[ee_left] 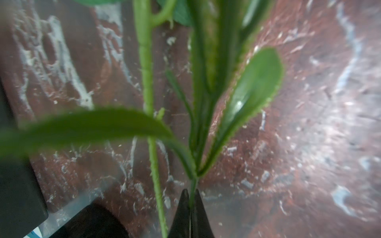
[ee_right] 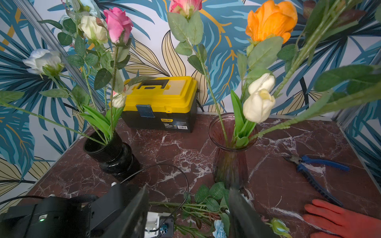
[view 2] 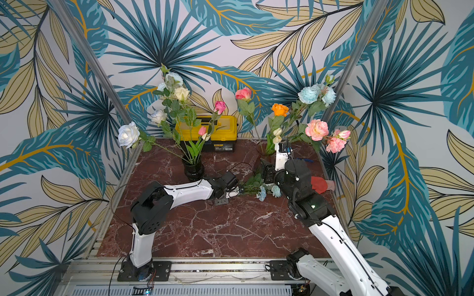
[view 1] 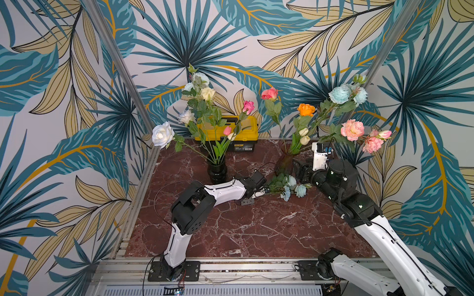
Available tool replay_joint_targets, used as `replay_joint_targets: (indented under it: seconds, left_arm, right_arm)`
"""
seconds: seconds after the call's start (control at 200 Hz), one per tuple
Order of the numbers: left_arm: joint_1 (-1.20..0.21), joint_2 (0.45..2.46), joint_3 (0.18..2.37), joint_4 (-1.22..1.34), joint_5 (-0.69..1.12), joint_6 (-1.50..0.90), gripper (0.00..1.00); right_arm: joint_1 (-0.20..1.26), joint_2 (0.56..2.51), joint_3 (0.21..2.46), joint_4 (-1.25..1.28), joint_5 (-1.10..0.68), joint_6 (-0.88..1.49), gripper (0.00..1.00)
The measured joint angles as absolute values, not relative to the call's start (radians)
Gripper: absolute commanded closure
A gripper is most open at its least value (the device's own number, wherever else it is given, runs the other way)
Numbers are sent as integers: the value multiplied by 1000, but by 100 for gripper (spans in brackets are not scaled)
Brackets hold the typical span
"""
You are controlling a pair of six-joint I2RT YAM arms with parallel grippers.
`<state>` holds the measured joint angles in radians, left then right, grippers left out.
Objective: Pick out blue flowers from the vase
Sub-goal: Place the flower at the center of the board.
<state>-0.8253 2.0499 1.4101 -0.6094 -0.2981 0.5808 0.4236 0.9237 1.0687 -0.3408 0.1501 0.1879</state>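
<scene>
A spray of blue flowers (view 1: 292,189) (view 2: 266,191) (ee_right: 219,228) lies flat on the marble table in front of the reddish glass vase (view 1: 284,164) (ee_right: 229,164). My left gripper (view 1: 261,192) (ee_left: 191,197) is low over the table, shut on a thin green stem of that spray. More blue flowers (view 1: 343,93) (view 2: 314,93) stand high in the reddish vase. My right gripper (view 1: 298,170) (ee_right: 188,208) hangs open just above the lying spray, close to the vase's base, holding nothing.
A black vase (view 1: 217,171) of white, cream and pink flowers stands left of the reddish one. Against the back wall sits a yellow toolbox (view 1: 228,133). Blue-handled pliers (ee_right: 315,167) and a red glove (ee_right: 338,220) lie to the right.
</scene>
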Motion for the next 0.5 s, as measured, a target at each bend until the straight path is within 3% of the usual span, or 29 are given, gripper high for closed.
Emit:
replay_joint_targets:
  seconds: [0.205, 0.501]
  left_arm:
    - [-825, 2078, 1444, -614, -334, 587, 87]
    - [-818, 2078, 1459, -596, -363, 572, 49]
  right_arm:
    - [419, 1018, 1089, -340, 98, 174, 38]
    - [419, 1070, 1103, -353, 54, 141, 38]
